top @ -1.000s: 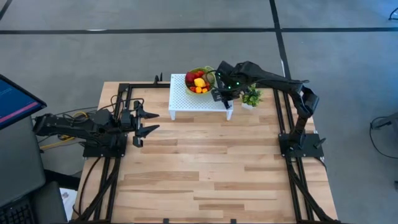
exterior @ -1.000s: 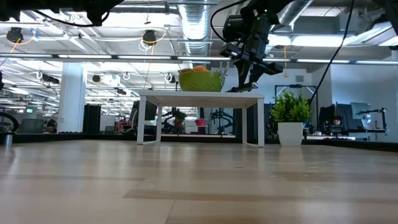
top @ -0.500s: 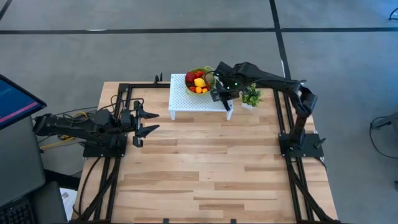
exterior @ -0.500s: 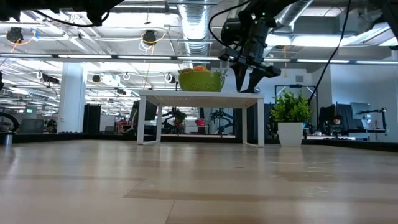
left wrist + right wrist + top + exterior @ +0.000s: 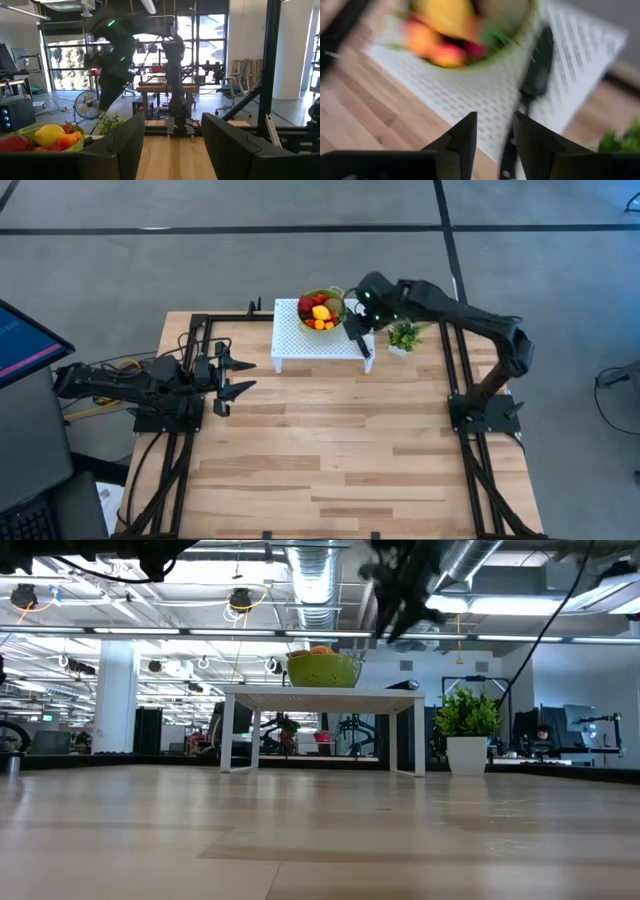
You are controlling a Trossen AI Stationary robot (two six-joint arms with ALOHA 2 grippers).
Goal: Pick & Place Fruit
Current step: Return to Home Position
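Note:
A green bowl (image 5: 321, 310) heaped with red, orange and yellow fruit (image 5: 445, 30) stands on the far end of a white perforated stand (image 5: 300, 340). A black knife (image 5: 536, 75) lies flat on the stand's right end, beside the bowl. My right gripper (image 5: 495, 135) hangs open above the knife and the stand's right end (image 5: 352, 328), pointing steeply down with nothing between its fingers. In the low view it is a blur (image 5: 398, 615) well above the stand (image 5: 320, 695). My left gripper (image 5: 248, 374) waits open at the table's left, pointing level toward the right.
A small potted plant (image 5: 404, 336) stands on the table just right of the stand. Black frame rails (image 5: 200, 320) run along the table's left, right and far sides. A monitor (image 5: 25, 340) sits beyond the left edge. Bare wooden tabletop (image 5: 330, 450) fills the middle and near half.
My right gripper has risen from the stand's right end, rolling and tipping as it went, and now hangs well above it. The knife lies on the stand below it. The bowl of fruit has stayed put.

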